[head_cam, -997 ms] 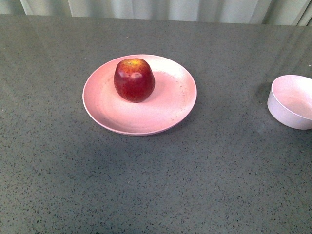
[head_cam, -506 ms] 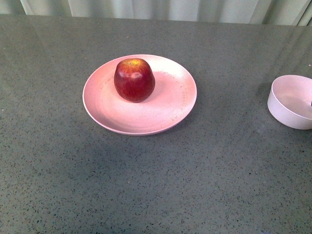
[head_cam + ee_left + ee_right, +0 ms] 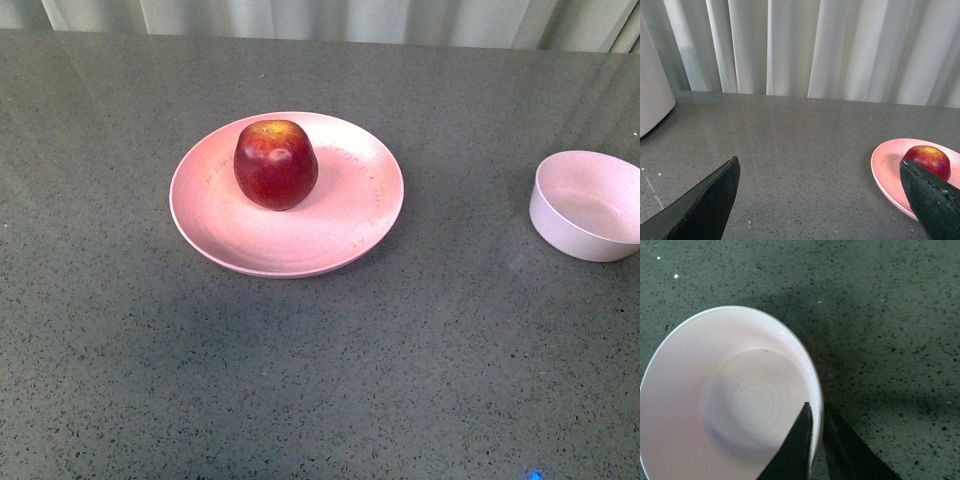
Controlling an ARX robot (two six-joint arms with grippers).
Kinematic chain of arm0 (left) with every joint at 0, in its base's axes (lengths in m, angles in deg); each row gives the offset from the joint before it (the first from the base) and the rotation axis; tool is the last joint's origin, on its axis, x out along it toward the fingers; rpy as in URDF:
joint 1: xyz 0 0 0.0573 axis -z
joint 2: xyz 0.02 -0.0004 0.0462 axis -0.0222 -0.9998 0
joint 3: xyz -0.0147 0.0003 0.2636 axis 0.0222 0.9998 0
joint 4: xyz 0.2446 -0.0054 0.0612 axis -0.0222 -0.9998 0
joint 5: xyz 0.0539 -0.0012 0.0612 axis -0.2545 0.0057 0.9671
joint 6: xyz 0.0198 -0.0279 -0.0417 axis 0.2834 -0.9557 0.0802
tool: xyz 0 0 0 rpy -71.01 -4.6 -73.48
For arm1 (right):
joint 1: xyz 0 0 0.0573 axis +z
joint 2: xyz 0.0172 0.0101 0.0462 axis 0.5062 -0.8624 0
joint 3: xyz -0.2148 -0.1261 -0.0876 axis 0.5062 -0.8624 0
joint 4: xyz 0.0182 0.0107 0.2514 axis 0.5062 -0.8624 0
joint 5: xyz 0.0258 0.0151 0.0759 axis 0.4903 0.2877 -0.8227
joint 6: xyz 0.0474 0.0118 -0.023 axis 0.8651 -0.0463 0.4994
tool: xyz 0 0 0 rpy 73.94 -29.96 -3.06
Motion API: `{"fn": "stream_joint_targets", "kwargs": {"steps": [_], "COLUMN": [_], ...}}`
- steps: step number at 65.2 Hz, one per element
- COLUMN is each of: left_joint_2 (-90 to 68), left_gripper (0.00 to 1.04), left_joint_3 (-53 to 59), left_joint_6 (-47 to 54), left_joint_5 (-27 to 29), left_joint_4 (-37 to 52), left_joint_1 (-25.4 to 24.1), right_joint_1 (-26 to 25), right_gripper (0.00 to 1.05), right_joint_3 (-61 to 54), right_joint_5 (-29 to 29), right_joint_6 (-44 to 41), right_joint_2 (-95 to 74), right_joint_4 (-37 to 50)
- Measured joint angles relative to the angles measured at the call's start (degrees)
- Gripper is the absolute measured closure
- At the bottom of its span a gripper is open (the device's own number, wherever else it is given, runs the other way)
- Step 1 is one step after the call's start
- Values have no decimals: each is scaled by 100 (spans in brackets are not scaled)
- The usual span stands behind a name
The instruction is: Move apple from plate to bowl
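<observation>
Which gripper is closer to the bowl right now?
Right. The right gripper pinches the bowl at its rim, one finger inside, one outside. The left gripper hangs open over by the plate.

On the bench point(image 3: 300, 380) the plate point(image 3: 250, 240) lies in the upper middle of the frame, with the apple point(image 3: 275, 165) on its upper-left part. The bowl point(image 3: 560, 228) stands at the right edge, well apart from the plate. A curtain point(image 3: 300, 18) runs along the top, behind the bench.
</observation>
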Motion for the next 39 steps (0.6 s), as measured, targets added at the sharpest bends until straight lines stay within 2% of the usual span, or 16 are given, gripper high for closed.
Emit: {"fn": "stream_joint_targets", "kwargs": {"steps": [3,29,39], "left_joint_2": [0,-2,0], "left_gripper": [9,9,9], "left_joint_3": [0,0,0], "left_joint_6": [0,-2,-2], "left_joint_5": [0,0,0], "left_joint_4": [0,0,0], "left_joint_1": [0,0,0], "right_joint_1": [74,994,1088], "right_gripper": [104,103,103], "right_joint_3": [31,208,264], "right_joint_5": [0,229,302], "right_joint_6": [39,378,424], "right_joint_2": [0,-177,-240], "right_joint_4": [-20,-17,-4]}}
